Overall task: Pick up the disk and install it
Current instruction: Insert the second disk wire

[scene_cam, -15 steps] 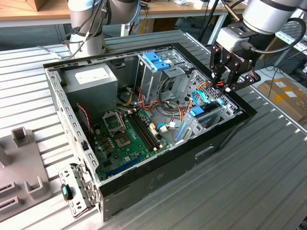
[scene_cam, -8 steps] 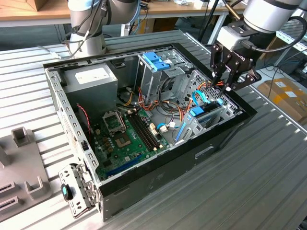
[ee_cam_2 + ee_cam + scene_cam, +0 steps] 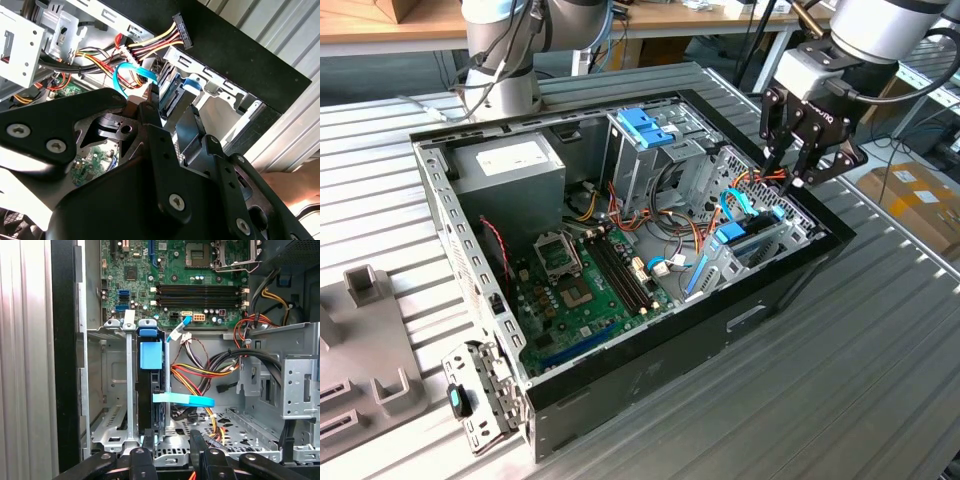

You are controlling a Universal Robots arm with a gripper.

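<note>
1. At the exterior view's middle, on the ribbed metal table (image 3: 840, 380), an open computer case (image 3: 650, 370) lies on its side. The grey power-supply box (image 3: 510, 165) sits in its far corner and the green circuit board (image 3: 580, 290) covers the floor.
2. Mid-case: a metal drive cage (image 3: 665, 165) topped by a blue latch (image 3: 645, 128). It is not the task's thing.
3. Toward the exterior view's right, the disk (image 3: 748, 238) stands on edge in a slot of the drive bay at the case's front wall. In the first wrist view it shows as a dark upright slab (image 3: 150, 390) with a blue tab at its far end. A flat blue cable (image 3: 182, 400) crosses just beside it.
4. Handling judgement: the disk is a stiff metal body, fairly heavy for its size and sensitive to shock. Its flat faces are smooth, so a grip could slip there. The plastic side rails flex and are poor to squeeze. The best hold looks to be across the two broad faces near the exposed end, clear of the cable.
5. Farthest to the exterior view's right, the gripper (image 3: 798, 172) hangs just above the bay on a wrist angled down into the case.
6. Jaws: apart and empty. In the first wrist view the fingertips (image 3: 150, 442) have a clear gap between them. They touch nothing, and the disk's end is directly ahead.
7. Status judgement: the disk looks seated in its slot, but I cannot tell whether it is fully latched.
</note>
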